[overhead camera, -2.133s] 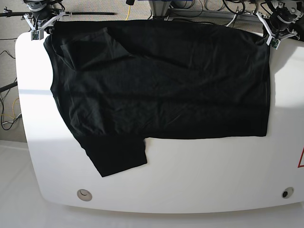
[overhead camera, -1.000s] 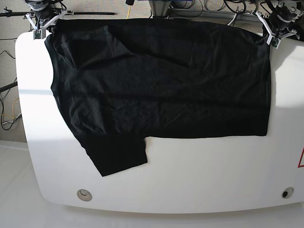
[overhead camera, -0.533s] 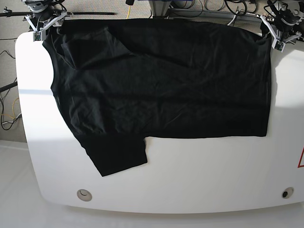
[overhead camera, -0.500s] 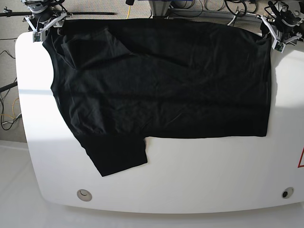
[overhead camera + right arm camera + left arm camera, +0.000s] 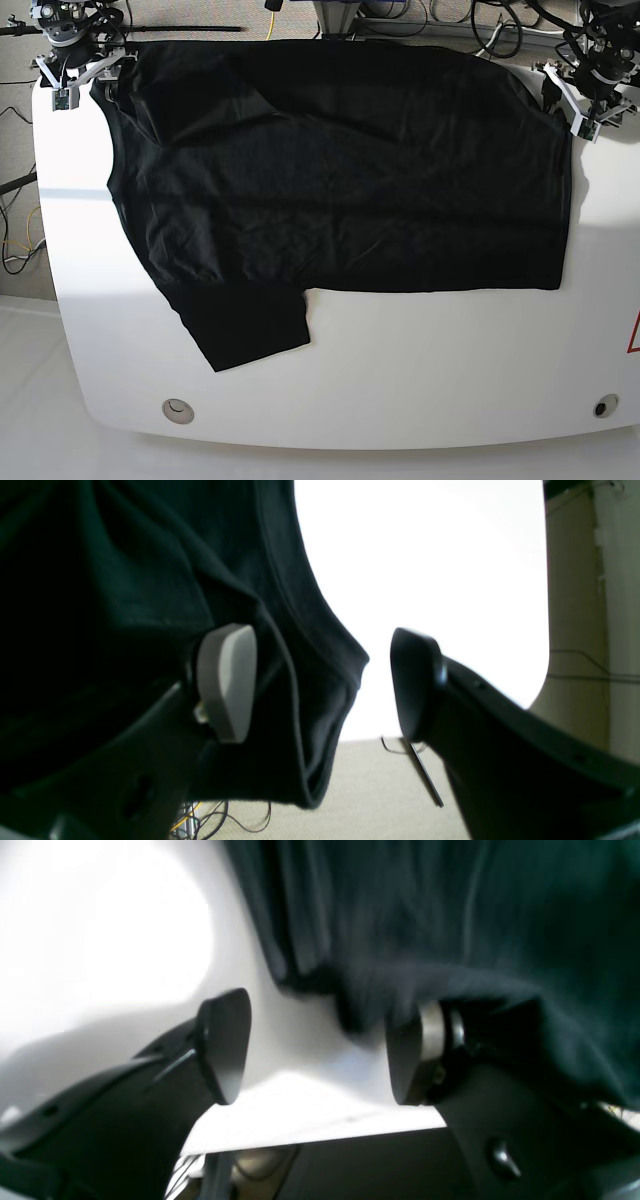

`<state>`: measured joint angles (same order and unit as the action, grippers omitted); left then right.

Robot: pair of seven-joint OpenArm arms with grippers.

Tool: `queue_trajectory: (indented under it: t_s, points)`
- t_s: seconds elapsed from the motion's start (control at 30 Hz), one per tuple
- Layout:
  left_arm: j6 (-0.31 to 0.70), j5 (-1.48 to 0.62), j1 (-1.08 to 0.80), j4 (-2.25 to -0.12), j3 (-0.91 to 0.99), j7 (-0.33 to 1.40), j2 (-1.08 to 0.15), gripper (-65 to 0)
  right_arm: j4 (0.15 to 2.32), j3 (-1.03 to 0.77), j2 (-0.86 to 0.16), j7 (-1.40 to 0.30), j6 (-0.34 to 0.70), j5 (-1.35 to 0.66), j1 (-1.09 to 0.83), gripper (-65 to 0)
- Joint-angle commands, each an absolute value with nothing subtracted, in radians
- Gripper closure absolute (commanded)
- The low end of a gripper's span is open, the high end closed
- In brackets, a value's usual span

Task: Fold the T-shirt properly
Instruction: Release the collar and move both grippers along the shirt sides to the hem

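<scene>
The black T-shirt [image 5: 340, 170] lies spread over the white table [image 5: 450, 370], one sleeve [image 5: 250, 325] pointing toward the front left. At its far left corner is my right gripper [image 5: 78, 82]. In the right wrist view that gripper [image 5: 320, 680] is open, with a loose fold of T-shirt [image 5: 125, 580] hanging in the gap against the grey pad [image 5: 227, 680]. My left gripper [image 5: 572, 100] is at the far right corner. Seen from the left wrist, it [image 5: 320, 1050] is open over bare table, and T-shirt fabric [image 5: 450, 915] drapes on one finger [image 5: 415, 1055].
Round holes sit in the table's front corners [image 5: 178, 408] [image 5: 604, 406]. A red marking [image 5: 634, 335] shows at the right edge. Cables [image 5: 440, 15] lie on the floor behind the table. The shirt's far edge runs along the table's back rim.
Both grippers have opened and let go of the shirt's far corners. Each has drifted slightly toward the front. The shirt lies as before, except that its far right corner has shifted.
</scene>
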<state>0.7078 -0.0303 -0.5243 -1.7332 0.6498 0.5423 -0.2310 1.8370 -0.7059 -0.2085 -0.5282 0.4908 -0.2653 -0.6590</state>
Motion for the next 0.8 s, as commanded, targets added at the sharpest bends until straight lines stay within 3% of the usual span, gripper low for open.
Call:
queue_trajectory:
  t_s: [0.0,0.5,0.77]
  points:
    - [0.698,-0.037,-0.499,-1.763,0.68,0.564,-0.254,-38.8,1.86,-0.714,-0.234,-0.518,0.488,-0.269,-0.64,-40.8]
    - [0.698,-0.036,-0.273,-1.777,0.682,0.613,-0.278,-37.1,1.833,-0.71,-0.239,-0.562,0.487,-0.27,-0.407,-40.1]
    - [0.698,-0.034,-0.101,-1.662,0.532,0.596,-0.287,-37.3,1.831,-0.698,-0.246,-0.6,0.486,-0.27,-0.294,-40.1]
